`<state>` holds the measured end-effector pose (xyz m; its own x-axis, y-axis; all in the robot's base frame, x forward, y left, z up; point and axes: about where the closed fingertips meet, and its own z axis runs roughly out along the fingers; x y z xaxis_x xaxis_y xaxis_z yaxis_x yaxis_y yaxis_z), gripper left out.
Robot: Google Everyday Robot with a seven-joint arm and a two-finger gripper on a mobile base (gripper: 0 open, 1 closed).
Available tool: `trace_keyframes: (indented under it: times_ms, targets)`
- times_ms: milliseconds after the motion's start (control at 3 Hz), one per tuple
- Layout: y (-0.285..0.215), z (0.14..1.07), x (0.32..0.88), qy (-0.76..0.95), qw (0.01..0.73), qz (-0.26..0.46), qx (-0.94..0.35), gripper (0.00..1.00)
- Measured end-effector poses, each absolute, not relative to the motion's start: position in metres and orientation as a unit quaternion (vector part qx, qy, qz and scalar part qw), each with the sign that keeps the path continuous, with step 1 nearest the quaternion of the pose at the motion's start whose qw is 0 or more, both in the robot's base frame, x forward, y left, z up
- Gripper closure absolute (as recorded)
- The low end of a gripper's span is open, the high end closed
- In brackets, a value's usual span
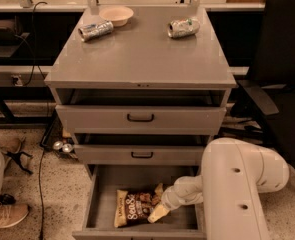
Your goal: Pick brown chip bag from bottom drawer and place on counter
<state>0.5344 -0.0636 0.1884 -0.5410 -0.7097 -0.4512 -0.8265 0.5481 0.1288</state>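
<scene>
Tool [158,212] sits low inside the bottom drawer [105,188], touching the right edge of the one brown chip bag [133,209] lying flat there; whether it is clenched or released, I cannot tell. Desk [142,56] carries two crushed cans [96,30] [183,27] and one bowl [116,15].

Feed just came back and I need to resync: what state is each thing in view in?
bottom drawer: pulled open
brown chip bag: lying flat inside it
gripper: low in that drawer, at the bag's right edge
top drawer: slightly ajar
middle drawer: slightly ajar
left can: crushed, on its side on the counter
right can: crushed, on its side
bowl: upright
</scene>
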Motion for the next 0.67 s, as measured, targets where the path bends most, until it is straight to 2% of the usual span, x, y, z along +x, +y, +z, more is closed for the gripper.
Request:
trace_keyframes:
  times_ms: [333,667]
  targets:
    - [-0.056,0.158,0.539,0.866,0.171,0.166,-0.439,0.00]
    - [-0.050,0.140,0.541,0.867,0.170,0.171,-0.436,0.10]
